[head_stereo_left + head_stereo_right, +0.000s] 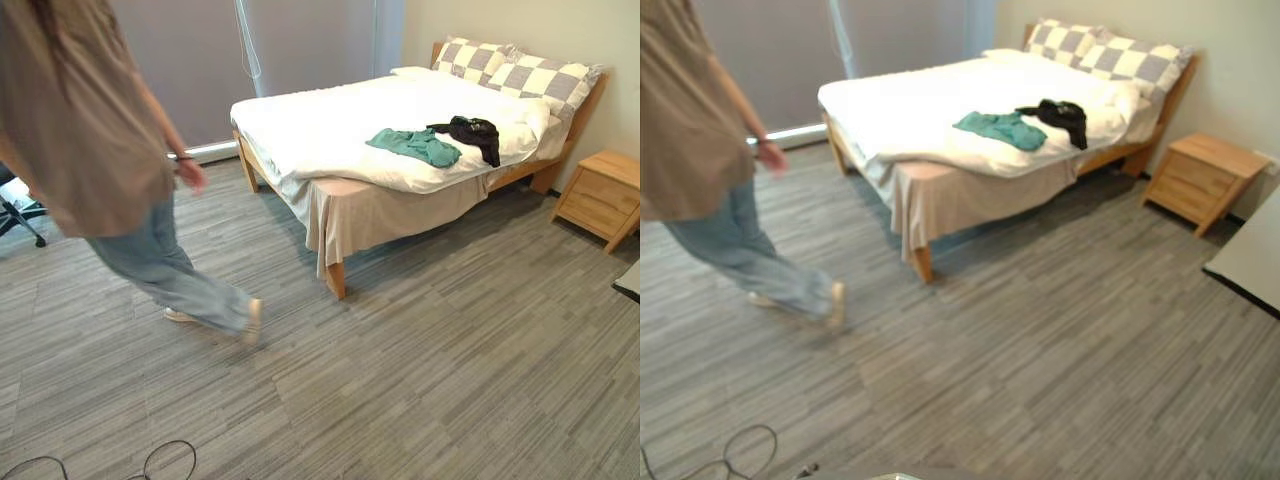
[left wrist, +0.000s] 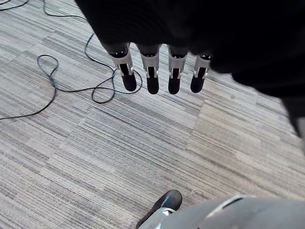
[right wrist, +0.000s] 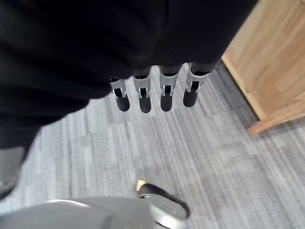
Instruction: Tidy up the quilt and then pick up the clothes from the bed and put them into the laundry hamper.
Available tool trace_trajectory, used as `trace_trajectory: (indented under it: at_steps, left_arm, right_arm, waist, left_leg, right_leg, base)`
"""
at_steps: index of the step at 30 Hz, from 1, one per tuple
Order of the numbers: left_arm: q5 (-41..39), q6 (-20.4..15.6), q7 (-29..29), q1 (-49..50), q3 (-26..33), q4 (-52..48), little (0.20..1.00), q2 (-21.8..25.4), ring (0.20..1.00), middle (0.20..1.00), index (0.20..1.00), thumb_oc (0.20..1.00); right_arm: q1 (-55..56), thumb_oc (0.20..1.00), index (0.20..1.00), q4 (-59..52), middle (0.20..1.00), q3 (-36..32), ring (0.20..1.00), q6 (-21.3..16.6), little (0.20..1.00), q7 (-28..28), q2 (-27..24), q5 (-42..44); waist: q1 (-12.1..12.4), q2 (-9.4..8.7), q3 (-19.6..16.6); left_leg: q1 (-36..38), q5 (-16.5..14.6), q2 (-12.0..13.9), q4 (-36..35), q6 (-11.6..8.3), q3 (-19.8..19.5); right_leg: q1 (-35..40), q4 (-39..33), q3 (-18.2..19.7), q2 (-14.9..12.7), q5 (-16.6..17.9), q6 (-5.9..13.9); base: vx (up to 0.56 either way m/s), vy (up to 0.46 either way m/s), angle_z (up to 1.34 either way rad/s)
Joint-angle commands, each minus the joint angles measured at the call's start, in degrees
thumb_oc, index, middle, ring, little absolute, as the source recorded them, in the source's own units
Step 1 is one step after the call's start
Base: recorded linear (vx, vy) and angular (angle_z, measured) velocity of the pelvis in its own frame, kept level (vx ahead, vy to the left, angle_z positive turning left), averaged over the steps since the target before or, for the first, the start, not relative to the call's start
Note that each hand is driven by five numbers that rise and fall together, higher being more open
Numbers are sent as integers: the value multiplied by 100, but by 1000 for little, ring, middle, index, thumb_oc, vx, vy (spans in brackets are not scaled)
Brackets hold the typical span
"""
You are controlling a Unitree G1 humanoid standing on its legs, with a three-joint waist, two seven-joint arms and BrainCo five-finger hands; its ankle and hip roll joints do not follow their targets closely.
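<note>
Nearest, both hands hang over the striped grey floor (image 1: 450,380) with nothing in them. The left hand (image 2: 152,71) has its fingers straight and relaxed, pointing down, and the right hand (image 3: 152,93) hangs the same way beside a light wooden piece of furniture (image 3: 271,57). That idle pose fits a robot standing well apart from the bed, with no part of the task begun.

Further out, one person (image 1: 90,150) in a tan top and jeans strides across the floor between the robot and the bed, probably leaving the work area.

Beyond stands one wooden bed (image 1: 335,280). Its white quilt (image 1: 320,130) is spread over the mattress but rumpled and pulled toward the near side, leaving the tan sheet (image 1: 380,215) exposed at the foot corner, so it needs straightening. Two garments lie on the quilt near its front edge: one teal garment (image 1: 415,145) and one black garment (image 1: 475,133), just beside each other and perhaps touching, apparently dropped there for collection. Two checked pillows (image 1: 520,72) lean against the headboard at the far end. One wooden nightstand (image 1: 600,195) sits beside the bed.
</note>
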Motion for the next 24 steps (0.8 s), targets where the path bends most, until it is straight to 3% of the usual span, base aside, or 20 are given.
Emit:
trace_trajectory:
  at_steps: [1,9,10,11,12,13,17,19,20,21,22,24]
  left_arm:
    - [175,-105,149,-515,65,48,1000,62,1000,1000,1000,1000]
    - [228,-61,73,-599,40,78,1000,114,1000,1000,1000,1000]
    - [234,-30,49,-665,56,46,1000,192,1000,1000,1000,1000]
    - [234,-30,48,-668,55,46,1000,192,1000,1000,1000,1000]
    - [228,-13,46,-696,71,26,1000,223,1000,1000,1000,1000]
    - [256,33,83,-728,69,-9,1000,262,1000,1000,1000,1000]
    - [330,50,65,-741,22,13,1000,303,1000,1000,1000,1000]
    - [474,54,39,-770,-61,72,1000,314,1000,1000,1000,1000]
    - [499,55,38,-793,-47,84,1000,318,1000,1000,1000,1000]
    - [431,41,4,-831,96,160,1000,309,1000,1000,1000,1000]
    - [431,40,4,-829,96,161,1000,304,1000,1000,1000,1000]
    - [338,14,25,-840,192,230,1000,257,1000,1000,1000,1000]
  right_arm:
    - [-384,1000,1000,87,1000,109,1000,-33,1000,-108,-15,-95]
    - [-450,1000,1000,174,1000,-21,1000,18,1000,-98,-52,-19]
    - [-516,1000,1000,103,1000,-155,1000,7,1000,-94,-83,153]
    - [-517,1000,1000,102,1000,-157,1000,9,1000,-93,-84,153]
    - [-551,1000,1000,66,1000,-223,1000,2,1000,-91,-88,250]
    - [-617,1000,1000,-38,1000,-349,1000,1,1000,-126,-123,418]
    - [-660,1000,1000,-90,1000,-422,1000,-19,1000,-175,-126,517]
    - [-648,1000,1000,-175,1000,-423,1000,-51,1000,-241,-188,537]
    - [-641,1000,1000,-168,1000,-449,1000,-28,1000,-216,-193,564]
    - [-558,1000,1000,-81,1000,-495,1000,7,1000,-148,-147,588]
    - [-557,1000,1000,-80,1000,-493,1000,6,1000,-147,-152,588]
    - [-439,1000,1000,75,1000,-548,1000,36,1000,-73,-110,570]
  waist:
    - [-89,-170,475]
    - [-78,-153,549]
    - [-60,-139,661]
    - [-51,-142,654]
    - [-43,-120,706]
    - [-109,-47,894]
    - [-193,19,992]
    - [-376,-3,1080]
    - [-428,-21,1100]
    - [-558,-21,1084]
    - [-565,9,1099]
    - [-720,43,1043]
  left_leg:
    - [498,-505,69,-408,-410,-172]
    - [391,-548,46,-408,-339,-111]
    - [367,-598,78,-408,-269,-51]
    - [357,-598,75,-408,-267,-42]
    - [373,-631,98,-408,-243,-6]
    - [525,-684,183,-408,-214,97]
    - [698,-766,234,-408,-233,120]
    - [924,-1023,177,-408,-357,121]
    - [1002,-1098,178,-408,-407,93]
    - [1232,-1274,210,-408,-520,17]
    - [1257,-1292,241,-408,-526,14]
    - [1564,-1511,282,-408,-580,-39]
  right_leg:
    - [934,-1499,75,-564,371,910]
    - [697,-1177,99,-582,281,940]
    - [258,-373,45,-527,234,1041]
    - [226,-337,56,-531,217,1042]
    - [-48,176,-23,-545,248,1156]
    - [-630,1211,-214,-642,607,1375]
    - [-1076,1626,-365,-654,660,1382]
    - [-1112,223,-516,-655,634,1212]
    - [-1131,-370,-534,-714,764,1206]
    - [-1385,-1222,-442,-859,1029,1323]
    - [-1332,-1271,-466,-831,1046,1323]
    - [-1475,-1360,-99,-886,1106,1401]
  base:
    - [28,29,-4]
    - [55,52,-5]
    - [25,56,-7]
    - [24,56,-16]
    - [100,64,-21]
    - [100,64,-31]
    - [200,19,-21]
    - [470,-100,-12]
    - [632,-205,-2]
    - [497,-171,5]
    - [538,-159,17]
    - [477,-113,29]
